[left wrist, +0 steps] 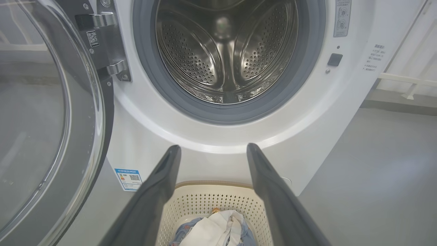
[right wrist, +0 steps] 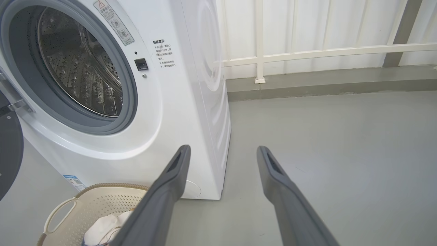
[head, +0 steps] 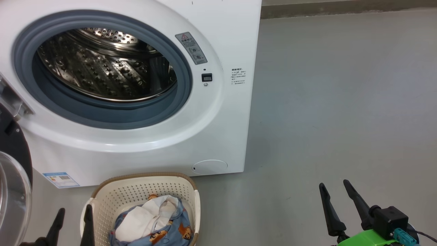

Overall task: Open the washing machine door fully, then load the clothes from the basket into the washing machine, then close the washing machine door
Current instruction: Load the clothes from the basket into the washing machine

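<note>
The white washing machine (head: 218,130) stands with its steel drum (head: 102,68) exposed. Its door (left wrist: 51,119) is swung wide open to the left, glass bowl facing out. On the floor in front sits the cream basket (head: 143,191) holding the clothes (head: 153,222), a white garment on blue bear-print fabric. My left gripper (head: 74,213) hovers open just left of the basket's rim, nothing between its fingers. My right gripper (head: 334,189) hangs open over bare floor, well to the right of the basket. The left wrist view looks over the basket (left wrist: 211,201) into the drum.
Grey floor (head: 341,102) stretches to the right of the machine. A white railing (right wrist: 307,54) and a low kerb run along the back wall. The open door (head: 13,171) crowds the space at the far left.
</note>
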